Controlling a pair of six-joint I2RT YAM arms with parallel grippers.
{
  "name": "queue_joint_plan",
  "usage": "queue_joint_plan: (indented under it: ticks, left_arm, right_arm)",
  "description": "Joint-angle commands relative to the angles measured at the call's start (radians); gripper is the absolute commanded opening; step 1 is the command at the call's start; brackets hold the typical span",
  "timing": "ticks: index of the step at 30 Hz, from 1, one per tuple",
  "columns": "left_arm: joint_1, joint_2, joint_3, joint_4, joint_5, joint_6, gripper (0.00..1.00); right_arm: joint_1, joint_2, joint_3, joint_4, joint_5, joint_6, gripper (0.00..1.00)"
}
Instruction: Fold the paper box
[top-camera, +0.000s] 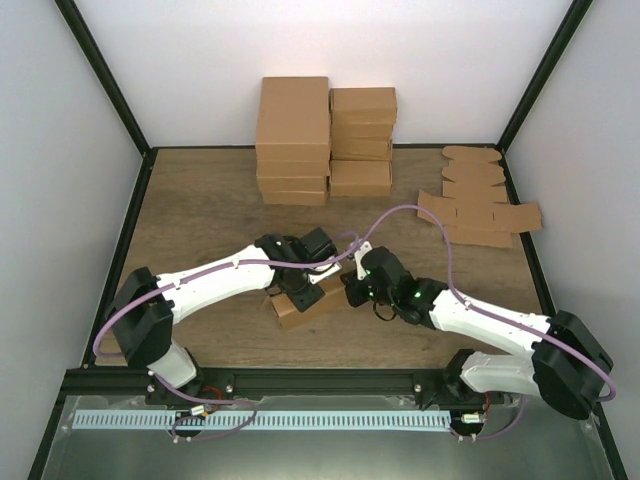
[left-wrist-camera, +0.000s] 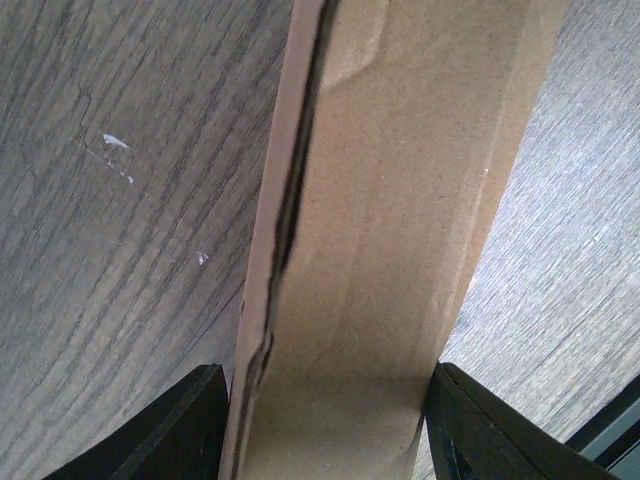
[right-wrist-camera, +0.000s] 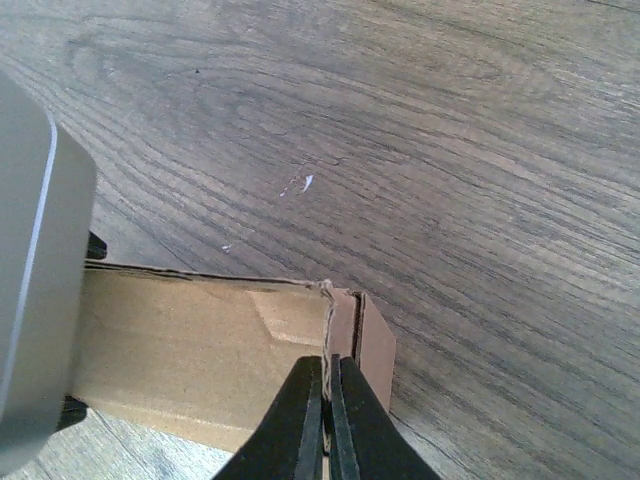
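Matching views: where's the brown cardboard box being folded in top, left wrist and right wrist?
Top external: brown kraft cardboard paper box at the centre of the wood-grain tabletop.
Left wrist: box fills the middle, top edge down into the left gripper.
Right wrist: box lower left, end flap pinched by the right gripper.
Shared landmark: white fleck on the tabletop, in both wrist views; not discernible from above.

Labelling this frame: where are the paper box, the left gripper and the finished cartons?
paper box (top-camera: 303, 308): top view, its upper face.
left gripper (left-wrist-camera: 328, 400): left wrist view, midway between fingertips.
finished cartons (top-camera: 293, 120): top view, left stack's top.
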Motion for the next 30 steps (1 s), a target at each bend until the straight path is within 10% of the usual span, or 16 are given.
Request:
queue_joint_plan:
  ticks: [1,30]
  left_arm:
    - [0.011,0.009,0.02,0.026,-0.124,-0.021,0.56]
    - [0.009,-0.049,-0.008,0.127,-0.126,-0.024,0.65]
  right_arm:
    - [0.082,0.037,-0.034,-0.126,0.02,0.091,0.01]
    - [0.166,-0.03,-0.143,-0.095,0.16,0.296,0.01]
